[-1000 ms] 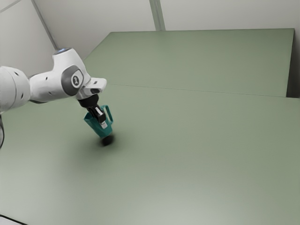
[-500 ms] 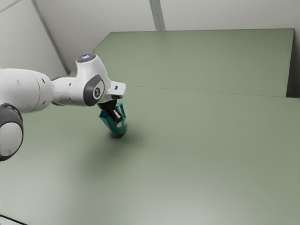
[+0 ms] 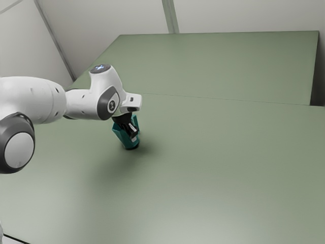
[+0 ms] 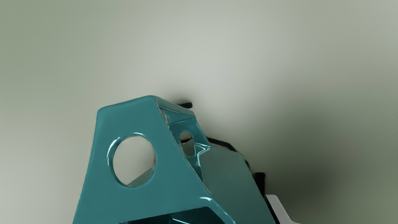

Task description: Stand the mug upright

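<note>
mug [image 3: 125, 138] roughly upright, base at table [image 3: 223, 162]; contact there hard to tell. gripper [image 3: 133, 136] looks clenched on mug's side. likely light, stiff, maybe brittle; glossy skin could slip. flat side wall seems best hold, squeeze moderate.

The mug [image 3: 123, 137] crowds the tool [image 3: 133, 136], with room beyond on the table [image 3: 213, 162].
</note>
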